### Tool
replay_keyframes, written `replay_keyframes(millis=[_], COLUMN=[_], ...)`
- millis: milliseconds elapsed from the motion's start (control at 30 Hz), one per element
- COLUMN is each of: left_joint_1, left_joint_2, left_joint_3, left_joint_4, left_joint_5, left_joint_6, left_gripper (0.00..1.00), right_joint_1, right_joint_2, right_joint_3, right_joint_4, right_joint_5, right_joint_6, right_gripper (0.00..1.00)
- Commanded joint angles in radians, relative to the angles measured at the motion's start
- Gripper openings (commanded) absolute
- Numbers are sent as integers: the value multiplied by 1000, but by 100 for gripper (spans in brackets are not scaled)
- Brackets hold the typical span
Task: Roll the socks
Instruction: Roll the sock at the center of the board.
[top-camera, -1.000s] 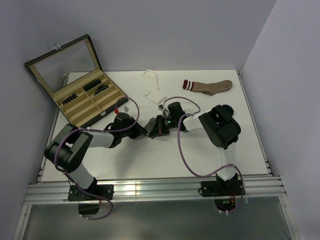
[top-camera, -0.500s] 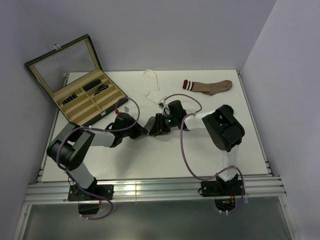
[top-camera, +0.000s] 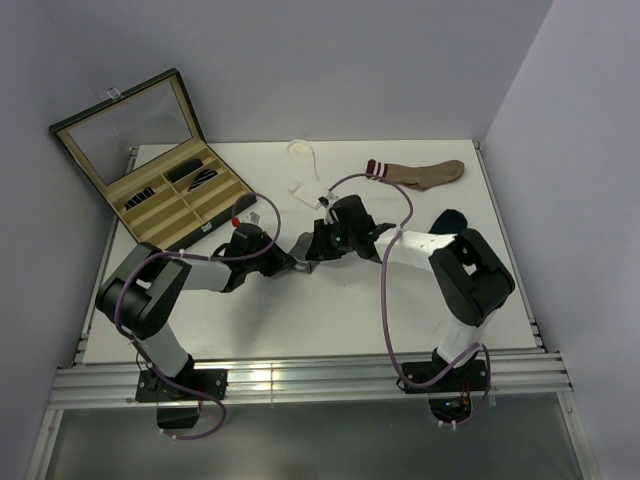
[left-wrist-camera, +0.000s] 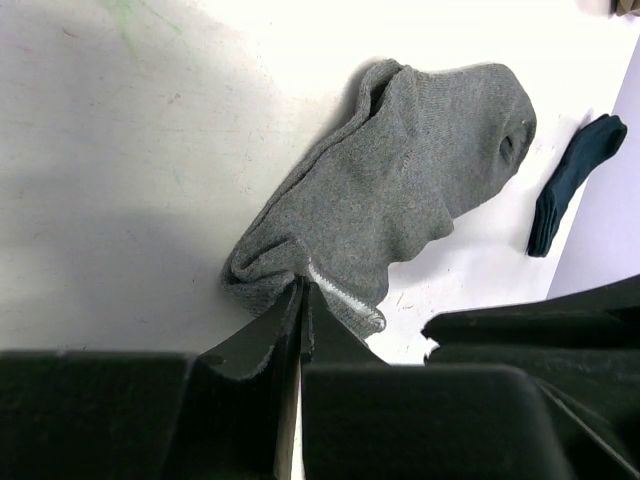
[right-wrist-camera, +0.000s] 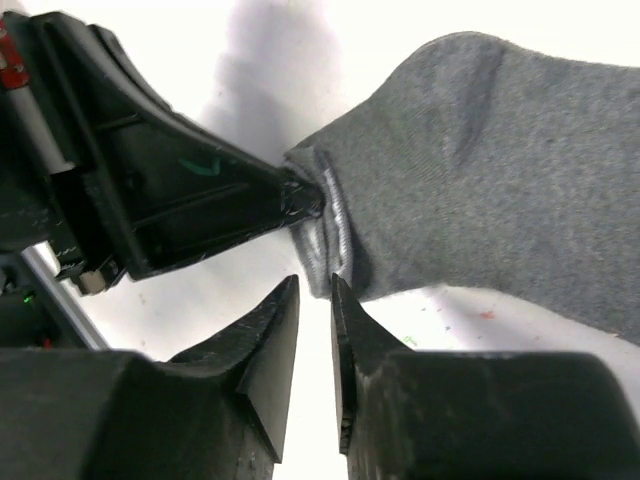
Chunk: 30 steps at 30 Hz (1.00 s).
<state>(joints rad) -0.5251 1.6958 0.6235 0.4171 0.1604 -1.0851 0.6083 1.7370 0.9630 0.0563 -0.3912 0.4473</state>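
Pinching the cuff edge of the dark grey sock (left-wrist-camera: 410, 190) with the left gripper (left-wrist-camera: 302, 300), tips clenched tight on the fabric, no gap showing. Holding nothing in the right gripper (right-wrist-camera: 315, 320): tips parted by a narrow slit, empty, hanging just beside that same cuff corner; cannot tell whether touching it. Lying mid-table on the white table (top-camera: 300, 320) between the two wrists, body and toe stretched away from the left tips, cuff end bunched, not rolled at all.

Since a second ago, per the top view:
- Swung the right elbow out toward the right and the near edge.
- Nudged the right wrist toward the far side.
- Uncovered the navy sock (top-camera: 450, 217), now showing beside the right forearm.
- Eased the right jaws apart from clenched.
- Kept the left arm about in place, grip nipped a little tighter.

Reads as a let-go and re-aim on the right side, likely lining up a fresh bite at the cuff to start the first fold-over while the left pins the edge. No turn of the roll made yet, so early in the task. Still flat and untouched: navy one near the right arm, white sock (top-camera: 303, 172) well apart toward the far side. Also there: a brown sock (top-camera: 425, 173) with striped cuff at the far edge, and an open compartment case (top-camera: 190, 195) at far left.
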Motion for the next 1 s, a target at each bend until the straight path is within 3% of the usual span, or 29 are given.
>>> replay_keyframes(millis=[0, 267, 467, 967], left_joint_1=[-1, -4, -6, -9], left_joint_2=[10, 5, 4, 1], left_joint_3=[21, 31, 38, 65], left_joint_4=[-58, -70, -81, -121], left_joint_5=[-19, -21, -22, -22], left_joint_6=[37, 47, 53, 85], left_gripper=[8, 8, 8, 7], right_joint_1=[4, 7, 5, 30], right_joint_2=[-5, 74, 108, -34], right_joint_3=[35, 13, -17, -23], right_joint_4=[5, 100, 114, 57], right_joint_5=[45, -54, -34, 49], right_joint_6=[-9, 40, 53, -13], right_gripper=[24, 16, 15, 16])
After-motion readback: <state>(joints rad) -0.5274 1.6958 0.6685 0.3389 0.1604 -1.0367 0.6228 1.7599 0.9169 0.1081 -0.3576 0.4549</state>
